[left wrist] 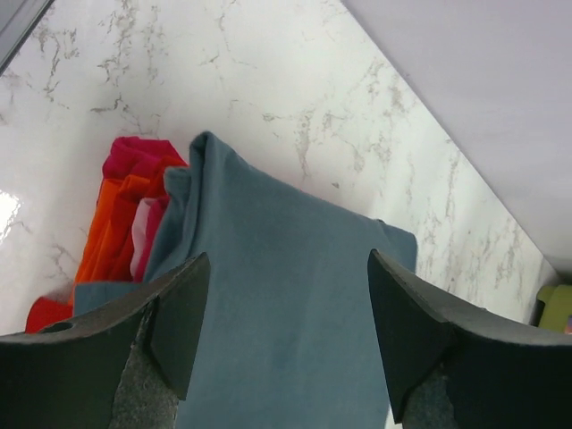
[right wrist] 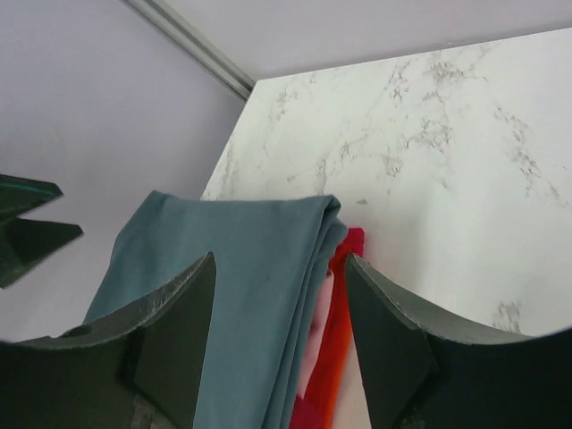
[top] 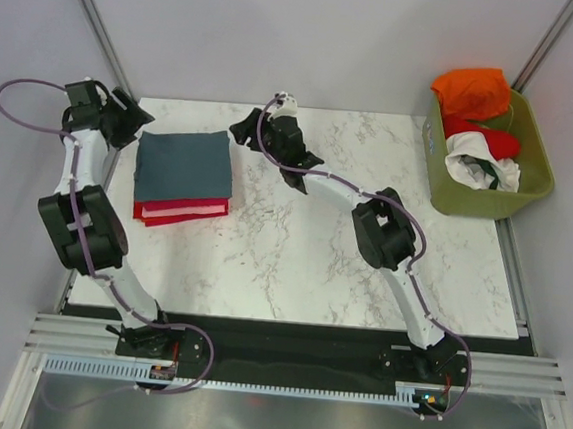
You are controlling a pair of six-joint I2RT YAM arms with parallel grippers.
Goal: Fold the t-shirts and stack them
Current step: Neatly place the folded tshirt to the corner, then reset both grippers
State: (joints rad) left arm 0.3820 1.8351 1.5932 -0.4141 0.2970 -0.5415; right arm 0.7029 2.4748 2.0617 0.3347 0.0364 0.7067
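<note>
Bench (top: 362, 271): white marble-pattern top, black strip along the near edge. Pale grey walls on three sides, and metal frame posts run up from both far corners.

T-shirt stack sits near the far-left corner. The slate blue-grey tee (top: 183, 165) is on top, folded roughly square. The crimson red tee (top: 184, 211) is under it, with only its near, left and right edges showing. The blue tee covers the rest of the pile. The wrist views catch an orange layer (left wrist: 112, 223) and a pale pink strip at the stack's edge, too little to say which garments they are.

Left gripper (left wrist: 288, 268): jaws wide apart with nothing between them, at the stack's left edge. From above, its fingers are lost against the dark housing.

Right gripper (right wrist: 281, 264): also spread and holding nothing, by the stack's far-right corner. Can't tell whether either gripper touches the cloth.

A dark pointed shape (right wrist: 31, 223) is cut off at the left of the right wrist view and is the left gripper.

Olive-green plastic basket (top: 530, 186) is at the far-right corner; can't tell if it sits fully on the top. Inside, an orange tee (top: 471, 90) is heaped over the far rim, a red one (top: 494, 142) lies below it, and a crumpled white one (top: 471, 165) is nearest, with a dark patch in its folds.
</note>
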